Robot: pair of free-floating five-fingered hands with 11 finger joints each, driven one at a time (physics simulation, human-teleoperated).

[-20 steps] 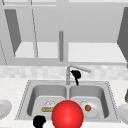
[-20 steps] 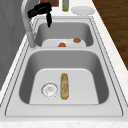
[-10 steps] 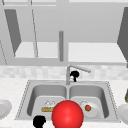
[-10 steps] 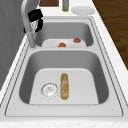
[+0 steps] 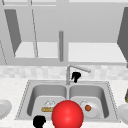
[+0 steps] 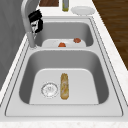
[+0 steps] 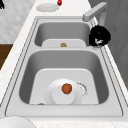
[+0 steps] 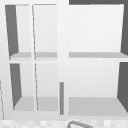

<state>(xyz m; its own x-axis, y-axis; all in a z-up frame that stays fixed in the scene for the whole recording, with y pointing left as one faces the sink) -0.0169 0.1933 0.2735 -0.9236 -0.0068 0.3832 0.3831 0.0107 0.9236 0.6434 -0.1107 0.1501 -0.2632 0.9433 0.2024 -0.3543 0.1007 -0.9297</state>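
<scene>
Your right hand (image 5: 75,76) hangs at the back edge of the sink (image 5: 23,100), just beside the faucet (image 5: 67,75) and under its spout. From the left side it (image 6: 35,22) sits close against the faucet's neck (image 6: 27,22), touching or nearly so. I cannot tell how its fingers are set. The step in hand looks like a reach for the faucet. Any grip would call for closing in on the neck or spout without knocking it sideways.

Your left hand (image 5: 39,121) floats at the sink's front edge, near the left corner, beside a red ball (image 5: 67,115).

A bread roll (image 6: 64,85) lies by the drain (image 6: 49,89) in the left basin. A plate (image 7: 56,96) with a reddish morsel (image 7: 66,88) sits in the right basin.
</scene>
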